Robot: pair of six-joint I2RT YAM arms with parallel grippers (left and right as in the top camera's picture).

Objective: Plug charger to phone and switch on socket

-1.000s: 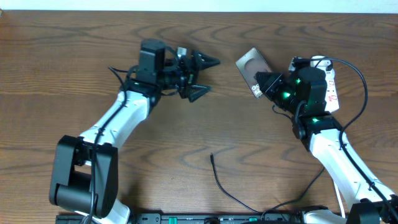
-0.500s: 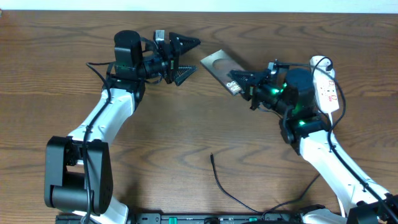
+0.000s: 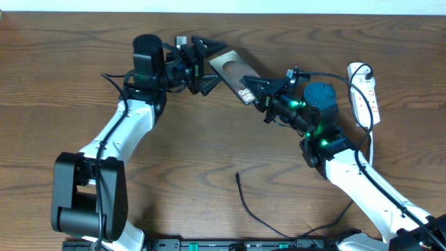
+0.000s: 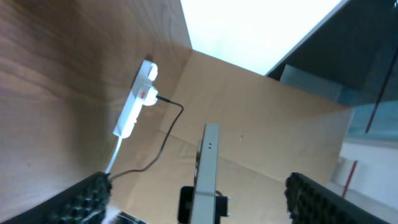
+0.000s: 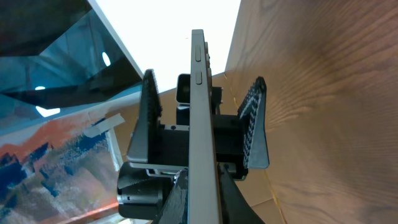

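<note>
The phone [image 3: 233,71] is off the table, clamped near its lettered end by my right gripper [image 3: 254,94]. Its other end lies between the spread fingers of my left gripper [image 3: 217,64], which is open and not touching it. In the left wrist view the phone [image 4: 206,168] stands edge-on between the two pads [image 4: 87,200]. In the right wrist view the phone [image 5: 199,118] is edge-on in my shut gripper [image 5: 202,208], with the left gripper's fingers [image 5: 256,124] on both sides. The socket [image 3: 369,97] lies at the far right. The charger [image 3: 245,202] lies at the front, plug end free.
The socket [image 4: 135,102] with its white cord also shows in the left wrist view, with a dark cable plugged into it. Thick black arm cables loop round the right arm near the socket. The table's far edge runs just behind both grippers.
My right arm has carried the phone leftward off the table, away from the socket. My left gripper has shifted slightly, and the phone's end now sits between its open fingers.
</note>
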